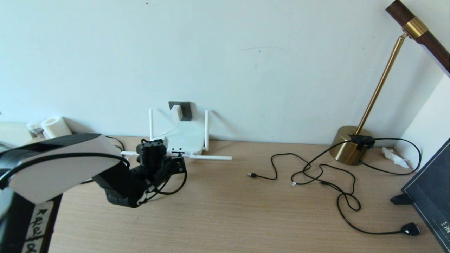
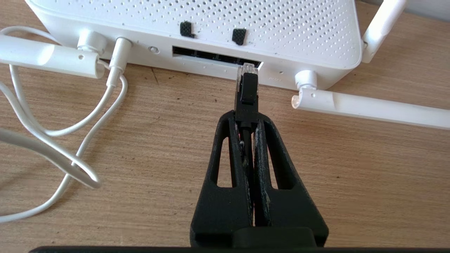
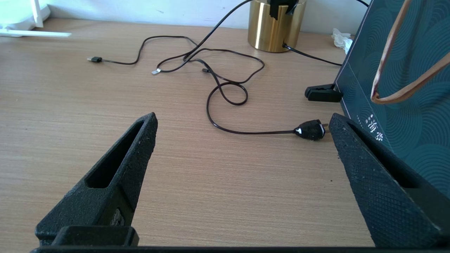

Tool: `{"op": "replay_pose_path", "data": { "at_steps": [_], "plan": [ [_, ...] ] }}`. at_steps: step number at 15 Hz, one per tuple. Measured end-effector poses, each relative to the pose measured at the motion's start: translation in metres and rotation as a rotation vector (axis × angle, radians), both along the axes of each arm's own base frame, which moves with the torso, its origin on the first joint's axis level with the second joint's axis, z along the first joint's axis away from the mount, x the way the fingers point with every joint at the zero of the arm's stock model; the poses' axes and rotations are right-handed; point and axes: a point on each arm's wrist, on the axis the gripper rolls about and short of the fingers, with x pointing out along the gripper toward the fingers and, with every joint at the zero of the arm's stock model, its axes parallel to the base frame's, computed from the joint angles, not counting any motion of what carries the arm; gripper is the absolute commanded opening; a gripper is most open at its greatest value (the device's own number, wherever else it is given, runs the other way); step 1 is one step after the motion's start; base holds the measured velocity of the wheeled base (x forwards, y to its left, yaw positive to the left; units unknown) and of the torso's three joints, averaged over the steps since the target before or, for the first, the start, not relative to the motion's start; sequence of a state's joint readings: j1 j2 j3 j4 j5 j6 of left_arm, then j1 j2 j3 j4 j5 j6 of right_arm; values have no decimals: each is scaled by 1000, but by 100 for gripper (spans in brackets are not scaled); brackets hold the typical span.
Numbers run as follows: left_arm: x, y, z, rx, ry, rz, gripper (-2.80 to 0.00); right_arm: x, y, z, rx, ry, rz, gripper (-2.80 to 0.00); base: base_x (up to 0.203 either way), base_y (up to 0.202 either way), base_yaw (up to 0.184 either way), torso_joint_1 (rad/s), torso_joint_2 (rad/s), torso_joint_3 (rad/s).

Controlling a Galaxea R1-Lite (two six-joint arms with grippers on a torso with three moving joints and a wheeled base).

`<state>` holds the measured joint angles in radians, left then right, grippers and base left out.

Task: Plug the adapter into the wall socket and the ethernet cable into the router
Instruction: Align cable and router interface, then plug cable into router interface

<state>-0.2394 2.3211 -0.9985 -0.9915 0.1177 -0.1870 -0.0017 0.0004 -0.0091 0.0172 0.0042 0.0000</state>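
The thick black ethernet cable (image 2: 246,92) is pinched tight by the left gripper (image 2: 247,121), clear tip lined up at the flat white router's (image 2: 274,28) port row for insertion; the right gripper (image 3: 242,123) is parked wide open, empty.

So our left arm (image 1: 59,165) has a big white shell w/ a light grey face on the upper link, then it goes all black toward the wrist. Black cables loop along it, one over the white shell and a couple curling under the wrist. There's a white strip w/ handwritten black marks down near the base, can't read it tbh. Left claw (image 2: 246,119) is matte black plastic: two tapered wedge fingers (image 2: 218,196), each w/ a long slot cut thru, inner faces scuffed whitish. Right claw (image 3: 242,119) is the same design, black w/ grainy, cross-hatched texture on the fingers (image 3: 379,189) and a slot in each.
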Motion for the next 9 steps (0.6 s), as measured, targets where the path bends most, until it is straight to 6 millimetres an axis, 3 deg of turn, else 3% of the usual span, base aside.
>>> {"op": "replay_pose_path", "data": {
  "at_steps": [9],
  "plan": [
    [6, 2, -2, -2, -5, 2, -280, 0, 0, 0, 0, 0, 0, 0, 0, 0, 0, 0, 0, 0]
  ]
}}
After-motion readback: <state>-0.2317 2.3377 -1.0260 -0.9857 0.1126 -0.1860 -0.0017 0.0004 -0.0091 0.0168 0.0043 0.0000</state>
